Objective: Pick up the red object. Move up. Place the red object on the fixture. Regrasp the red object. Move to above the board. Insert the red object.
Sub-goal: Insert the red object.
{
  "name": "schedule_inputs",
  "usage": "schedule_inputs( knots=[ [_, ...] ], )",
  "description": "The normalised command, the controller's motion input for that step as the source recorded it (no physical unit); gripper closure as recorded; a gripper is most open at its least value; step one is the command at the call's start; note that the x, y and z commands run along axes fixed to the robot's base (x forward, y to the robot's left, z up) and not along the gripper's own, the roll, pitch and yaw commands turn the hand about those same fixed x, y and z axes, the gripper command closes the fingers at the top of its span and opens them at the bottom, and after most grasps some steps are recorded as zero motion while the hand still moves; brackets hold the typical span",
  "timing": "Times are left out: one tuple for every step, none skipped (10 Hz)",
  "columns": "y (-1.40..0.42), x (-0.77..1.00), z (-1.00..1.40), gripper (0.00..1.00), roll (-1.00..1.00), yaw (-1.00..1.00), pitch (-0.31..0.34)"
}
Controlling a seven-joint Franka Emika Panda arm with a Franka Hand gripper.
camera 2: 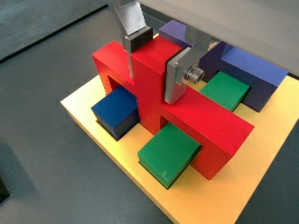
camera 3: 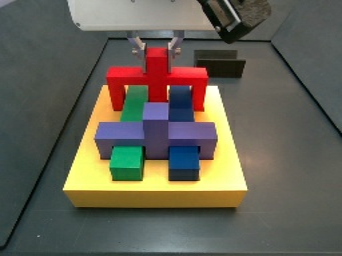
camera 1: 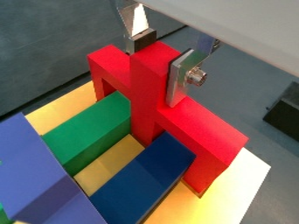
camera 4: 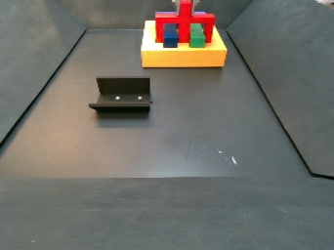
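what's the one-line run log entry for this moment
stage: insert | tool: shut on red object centre stub | red object: legs down on board, straddling green and blue blocks | fixture: empty

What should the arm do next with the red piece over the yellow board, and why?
Probably open the jaws and lift straight up. The gripper grips the red object's centre stub, and its legs seem to stand on the board, straddling green and blue blocks; full seating cannot be confirmed.
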Motion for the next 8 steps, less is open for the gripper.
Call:
schedule_inputs(
  knots=[
    [-0.07,0.25,-0.34,1.0,0.36,0.16,0.104],
    [-0.07,0.29,-0.29,1.0,0.31,0.07,0.137],
    [0.0,0.29,-0.42,1.0,0.15,0.0,0.099],
    [0.0,0.19,-0.78,1.0,0.05,0.0,0.0],
    [0.06,0.0,-1.0,1.0,0.0,0.0,-0.043],
    [0.06,0.0,-0.91,1.0,0.0,0.0,-0.024],
    [0.0,0.0,0.0,1.0,0.02,0.0,0.02],
    [0.0,0.0,0.0,1.0,0.0,0.0,0.0]
  ],
)
